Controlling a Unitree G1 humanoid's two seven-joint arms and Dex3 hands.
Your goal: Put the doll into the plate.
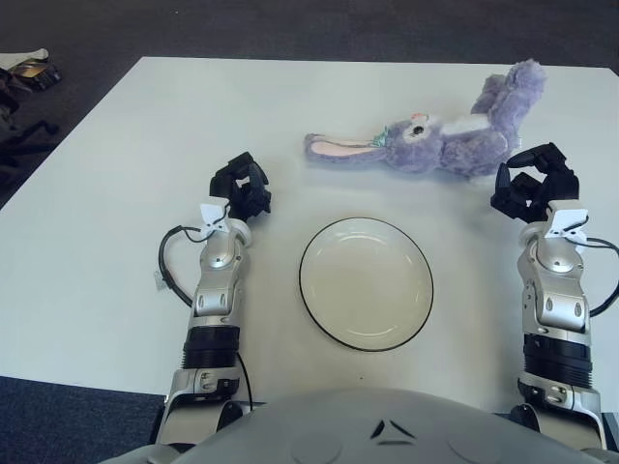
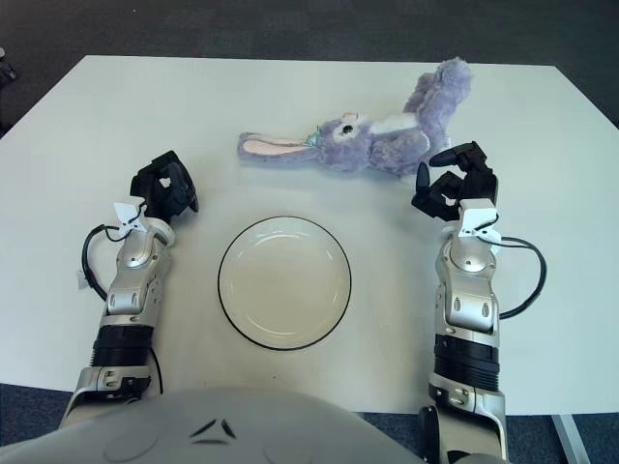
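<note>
Your left hand (image 1: pixel 242 187) shows left of the plate (image 1: pixel 366 282), fingers curled on nothing, the doll (image 1: pixel 437 140) lies beyond the plate, and your right hand (image 1: pixel 535 184) sits just beside the doll, fingers seemingly parted, gripping nothing.

The worktop (image 1: pixel 116 145) is cut off at the right edge of the left eye view, and its near edge is partly hidden behind the robot's grey torso at the bottom of the frame. Both forearms disappear beneath that torso. At the upper left of the left eye view, a small dark object (image 1: pixel 31 70) on the floor is cut by the frame edge and is too small to identify.
</note>
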